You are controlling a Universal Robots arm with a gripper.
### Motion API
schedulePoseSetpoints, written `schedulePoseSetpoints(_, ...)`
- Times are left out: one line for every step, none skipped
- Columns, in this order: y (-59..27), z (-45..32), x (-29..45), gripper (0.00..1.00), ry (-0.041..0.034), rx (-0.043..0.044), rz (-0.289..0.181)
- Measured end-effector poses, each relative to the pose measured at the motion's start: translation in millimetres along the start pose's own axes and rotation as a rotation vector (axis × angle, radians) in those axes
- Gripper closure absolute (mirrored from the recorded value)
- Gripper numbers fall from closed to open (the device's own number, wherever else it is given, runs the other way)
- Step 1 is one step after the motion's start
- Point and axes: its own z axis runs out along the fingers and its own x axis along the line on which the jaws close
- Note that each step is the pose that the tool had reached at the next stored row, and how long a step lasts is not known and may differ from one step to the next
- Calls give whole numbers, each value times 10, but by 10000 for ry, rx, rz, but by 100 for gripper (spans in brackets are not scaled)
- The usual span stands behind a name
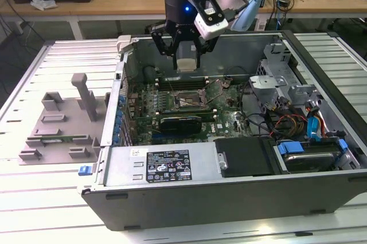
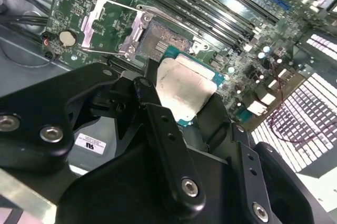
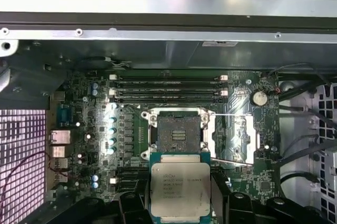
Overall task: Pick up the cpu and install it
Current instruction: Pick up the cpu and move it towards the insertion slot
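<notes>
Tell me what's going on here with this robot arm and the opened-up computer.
The arm's gripper is shut on the cpu, holding it inside the open computer case, above the motherboard. In the first wrist view the socket sits open and empty, with its retention frame swung aside. The cpu is not yet seated in it.

We see cpu [image 3: 180, 190] w/ silver-grey top, teal-green rim; gripper [image 1: 186, 59] black; motherboard [image 3: 79, 129] green w/ black slots; case [image 1: 229, 198] grey, blue tab [image 1: 292, 147] at its 4 o'clock in the exterior view.
</notes>
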Motion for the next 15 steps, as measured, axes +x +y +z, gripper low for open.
schedulePoseSetpoints(4, 35, -8, 45, 0, 2, 1)
schedulePoseSetpoints(8, 51, -11, 45, 1, 5, 2)
schedulePoseSetpoints(13, 75, -15, 45, 1, 7, 2)
schedulePoseSetpoints(16, 93, -19, 45, 1, 6, 1)
schedulePoseSetpoints(19, 113, -22, 45, -1, 7, 0)
schedulePoseSetpoints(26, 142, -27, 45, 1, 10, 1)
schedulePoseSetpoints(37, 180, -32, 45, 2, 15, 0)
schedulePoseSetpoints(48, 216, -34, 45, 0, 15, 1)
schedulePoseSetpoints(57, 251, -36, 45, 0, 16, 0)
schedulePoseSetpoints(66, 280, -36, 45, 1, 19, 1)
schedulePoseSetpoints(71, 302, -35, 45, 0, 20, 0)
schedulePoseSetpoints(75, 324, -36, 45, 1, 22, -2)
schedulePoseSetpoints(78, 368, -44, 45, 1, 27, -2)
schedulePoseSetpoints(79, 394, -49, 45, 3, 29, -1)
schedulePoseSetpoints(82, 432, -53, 45, 5, 34, 0)
